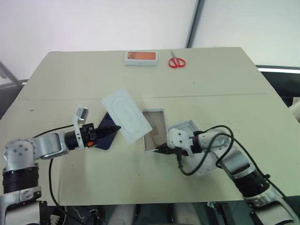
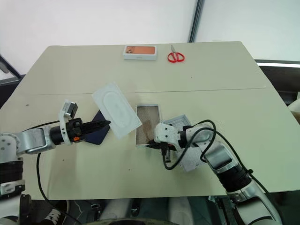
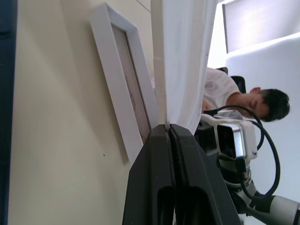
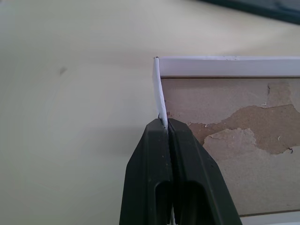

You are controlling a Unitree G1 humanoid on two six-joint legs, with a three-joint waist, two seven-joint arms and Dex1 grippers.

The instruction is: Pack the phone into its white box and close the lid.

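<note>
Pinched shut, the left gripper (image 1: 114, 128) holds the flat white insert (image 1: 126, 114) by its near edge, so the sheet stands tilted up off the table and out ahead of the fingertips. Just beneath and behind that hand lies the phone (image 1: 105, 133), dark blue, flat on the table and partly hidden under the insert. The right gripper (image 1: 165, 150) is clamped on the thin near wall of the white box (image 1: 153, 130); the right wrist view shows the wall caught between the two black fingers, with the box's torn tan-brown floor just beyond them. Under the right forearm lies the lid (image 2: 183, 123), with large parts showing on both sides.

To do this step well, I judge the right hand should keep the box pinned and level while the left lowers the insert squarely over the opening, edges parallel to the walls; it now sits skewed to them. The thin wall looks easy to bend, so the grip should stay light.

Beige and matte, the table (image 1: 225, 89) is otherwise uncluttered; far beyond both hands, near its back edge, sit an orange-faced white case (image 1: 141, 57) and red scissors (image 1: 176, 61). Pale walls stand behind. The left wrist view shows a person in a white top seated past the right arm.
</note>
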